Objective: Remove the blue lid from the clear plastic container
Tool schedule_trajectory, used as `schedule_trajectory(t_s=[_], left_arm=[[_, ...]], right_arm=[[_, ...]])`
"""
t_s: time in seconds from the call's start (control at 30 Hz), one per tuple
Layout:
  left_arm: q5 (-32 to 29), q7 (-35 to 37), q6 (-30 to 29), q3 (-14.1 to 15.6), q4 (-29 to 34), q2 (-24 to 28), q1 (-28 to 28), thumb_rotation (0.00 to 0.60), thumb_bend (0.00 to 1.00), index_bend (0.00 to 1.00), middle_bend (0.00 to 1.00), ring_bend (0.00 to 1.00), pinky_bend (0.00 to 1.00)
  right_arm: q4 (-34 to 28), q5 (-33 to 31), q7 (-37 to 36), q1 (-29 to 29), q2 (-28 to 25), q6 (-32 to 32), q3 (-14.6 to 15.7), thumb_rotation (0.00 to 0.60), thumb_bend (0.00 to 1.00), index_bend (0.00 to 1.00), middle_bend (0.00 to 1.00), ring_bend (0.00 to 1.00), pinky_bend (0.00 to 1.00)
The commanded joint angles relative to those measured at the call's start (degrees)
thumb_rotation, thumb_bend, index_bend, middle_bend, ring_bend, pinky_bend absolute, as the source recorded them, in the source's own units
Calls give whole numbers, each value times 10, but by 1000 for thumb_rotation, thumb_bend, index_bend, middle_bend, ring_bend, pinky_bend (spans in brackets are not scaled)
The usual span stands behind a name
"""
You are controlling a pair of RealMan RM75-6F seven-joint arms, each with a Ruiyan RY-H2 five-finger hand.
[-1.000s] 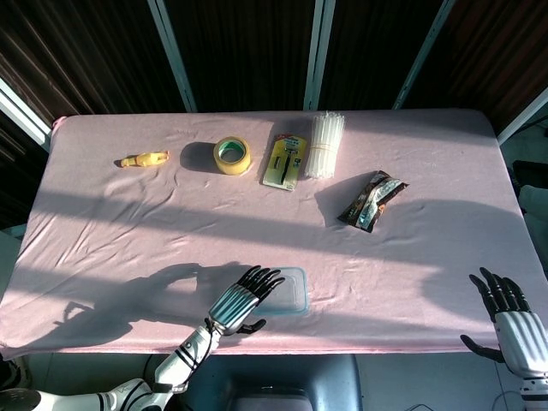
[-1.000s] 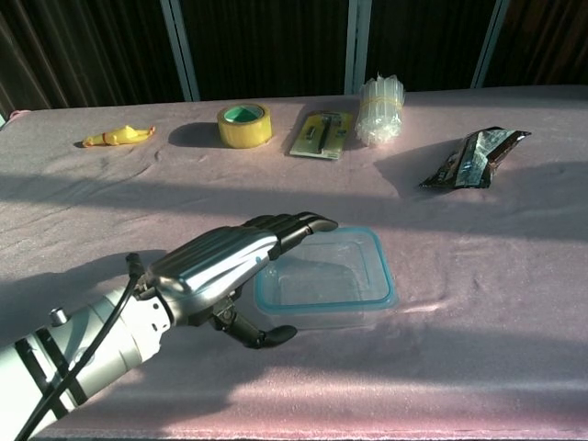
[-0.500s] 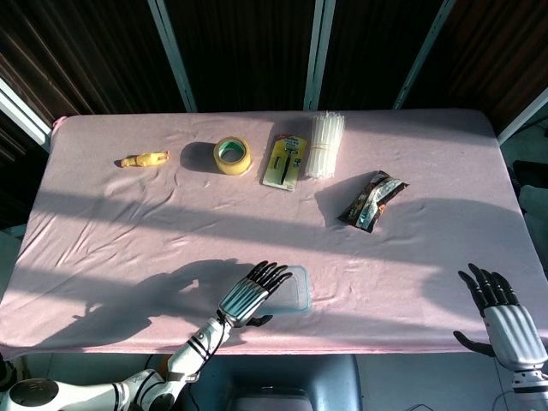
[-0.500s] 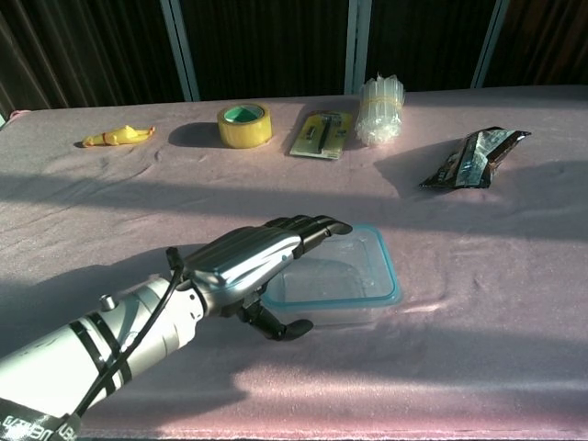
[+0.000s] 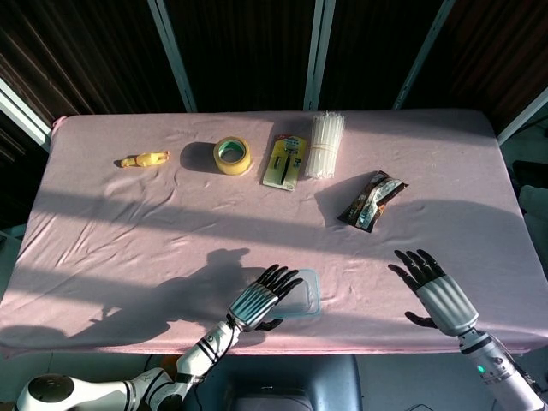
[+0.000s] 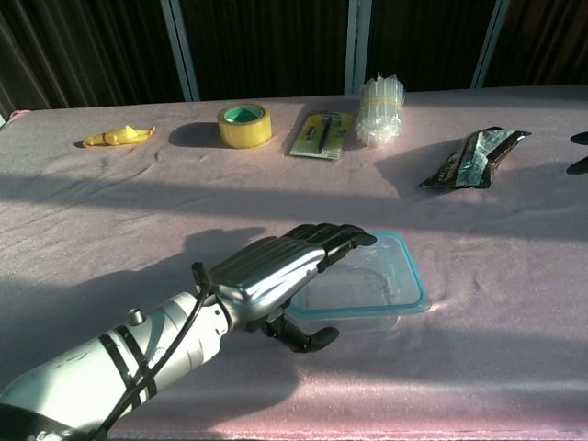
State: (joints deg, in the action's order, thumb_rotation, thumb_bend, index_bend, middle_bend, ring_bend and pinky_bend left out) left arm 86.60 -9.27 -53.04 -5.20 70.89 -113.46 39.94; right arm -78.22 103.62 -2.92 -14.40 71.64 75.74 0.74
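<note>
The clear plastic container (image 5: 305,295) (image 6: 390,287) with its blue-rimmed lid (image 6: 415,278) sits near the table's front edge, lid on. My left hand (image 5: 257,300) (image 6: 276,271) lies over its left part. The fingers (image 6: 338,237) stretch flat across the lid, and the thumb (image 6: 312,340) sits by the front wall. Whether it clamps the box I cannot tell. My right hand (image 5: 432,289) hovers with fingers spread over the cloth, to the right of the container and apart from it. In the chest view only its dark fingertips (image 6: 579,140) show at the right border.
Along the far side lie a yellow toy (image 5: 143,159), a yellow tape roll (image 5: 231,156), a carded tool pack (image 5: 284,161) and a clear bundle of sticks (image 5: 325,145). A dark snack packet (image 5: 372,200) lies mid-right. Pink cloth (image 5: 128,240) covers the table.
The container has slid to the right under my left hand, which moved with it. My right hand has come in from the right front corner towards the container.
</note>
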Motion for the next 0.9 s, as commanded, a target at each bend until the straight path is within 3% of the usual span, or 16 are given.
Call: schedule_trajectory(t_s=[0.03, 0.2, 0.43, 0.9], left_arm=[[-1, 0, 1, 0, -5, -3, 4, 600, 324, 0, 0, 0, 0], [-1, -4, 0, 5, -9, -2, 9, 600, 324, 0, 0, 0, 0], [-6, -12, -1, 8, -6, 6, 11, 600, 324, 0, 0, 0, 0], [-16, -28, -5, 15, 2, 11, 13, 600, 322, 0, 0, 0, 0]], right_arm=[[50, 33, -31, -41, 49, -20, 3, 600, 316, 376, 19, 0, 0], [101, 67, -66, -76, 112, -11, 15, 600, 372, 493, 63, 0, 0], [140, 82, -80, -102, 170, 2, 26, 600, 387, 559, 79, 0, 0], [164, 75, -94, -123, 210, 21, 42, 600, 388, 613, 79, 0, 0]])
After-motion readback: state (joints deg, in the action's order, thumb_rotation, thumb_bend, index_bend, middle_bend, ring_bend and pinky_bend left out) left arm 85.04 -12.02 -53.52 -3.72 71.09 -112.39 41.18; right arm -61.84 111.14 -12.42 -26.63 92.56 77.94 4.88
